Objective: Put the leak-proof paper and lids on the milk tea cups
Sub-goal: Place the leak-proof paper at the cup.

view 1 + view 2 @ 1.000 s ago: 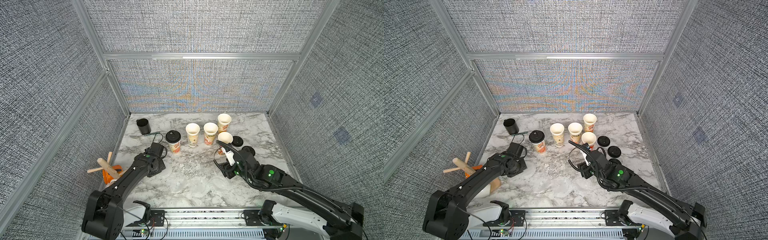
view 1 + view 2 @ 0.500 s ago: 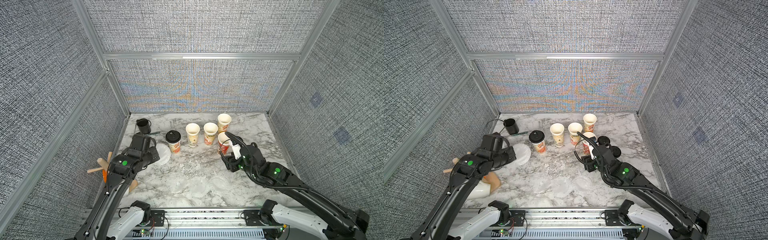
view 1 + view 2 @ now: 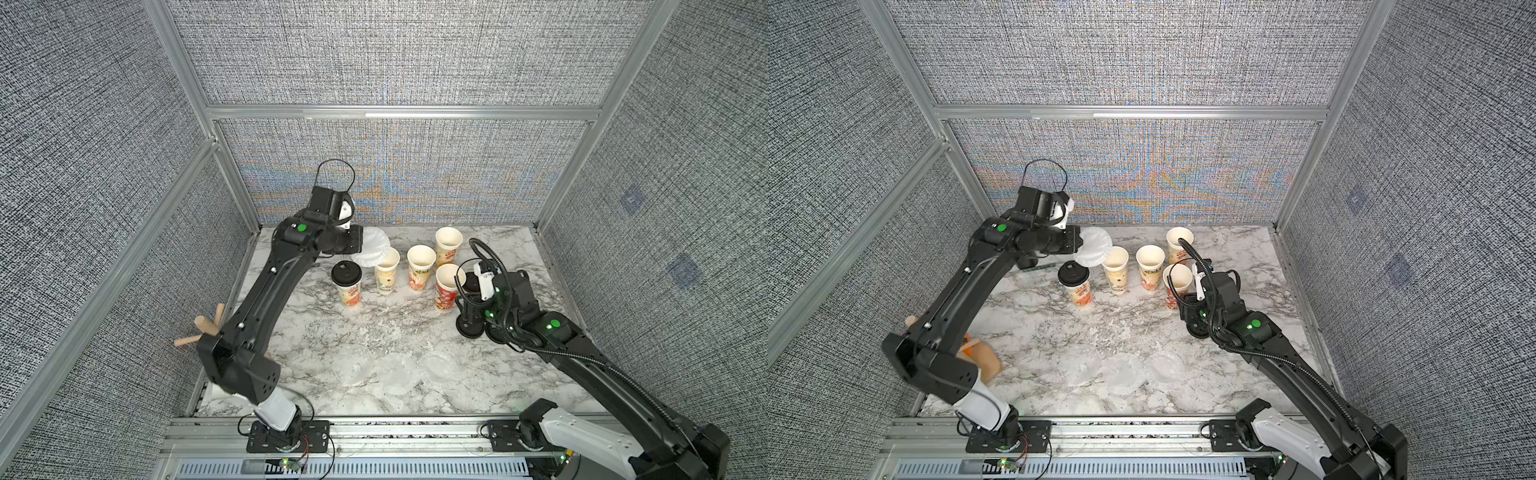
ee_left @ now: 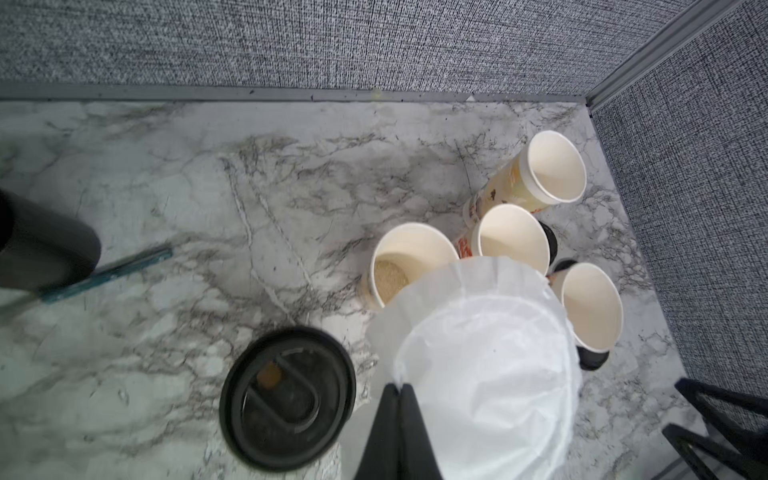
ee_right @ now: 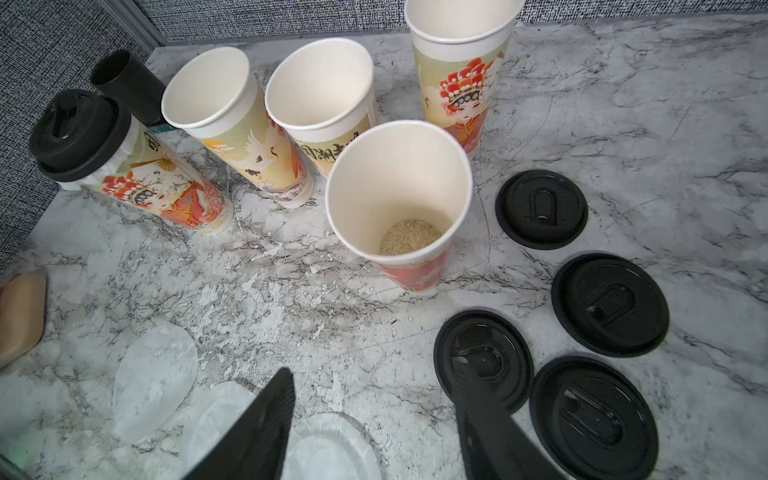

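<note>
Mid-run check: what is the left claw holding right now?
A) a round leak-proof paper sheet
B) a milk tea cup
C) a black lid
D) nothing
A: the left claw is shut on the edge of a white, crinkled leak-proof paper sheet, raised near an open milk tea cup.

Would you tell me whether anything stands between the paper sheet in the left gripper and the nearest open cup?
Nothing visible does. The left gripper holds the paper sheet right by the mouth of the open cup. The lidded cup stands beside, not between them.
</note>
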Controlling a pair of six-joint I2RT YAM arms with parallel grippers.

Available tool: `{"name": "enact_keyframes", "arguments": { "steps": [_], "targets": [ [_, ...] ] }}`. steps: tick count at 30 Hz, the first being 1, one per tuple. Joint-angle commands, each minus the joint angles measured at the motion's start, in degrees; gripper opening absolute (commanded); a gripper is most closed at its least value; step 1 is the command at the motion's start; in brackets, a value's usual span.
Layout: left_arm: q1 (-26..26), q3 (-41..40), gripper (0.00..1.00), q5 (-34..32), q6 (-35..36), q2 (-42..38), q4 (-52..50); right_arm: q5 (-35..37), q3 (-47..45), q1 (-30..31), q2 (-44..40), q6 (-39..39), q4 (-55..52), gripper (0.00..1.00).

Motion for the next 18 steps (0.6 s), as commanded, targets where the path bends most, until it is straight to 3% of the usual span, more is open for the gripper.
{"name": "enact_keyframes", "arguments": {
  "steps": [1,10,18],
  "targets": [
    [-0.26,5.75,0.0,2.4,4.9,6.46,-0.49,-1.38,0.44,-0.74,0.41,-0.81,1.57,0.63],
    [-1.68,21.96,0.0,1.2,10.14,23.34,-7.04,-1.33,0.0,-2.33,-0.53,-0.81,-0.53,0.63],
    [-2.2,27.39,0.0,-2.36,12.07,26.8,-13.8,-1.85,-0.84,-2.68,-0.65,-0.81,-0.86,0.63]
  ]
}}
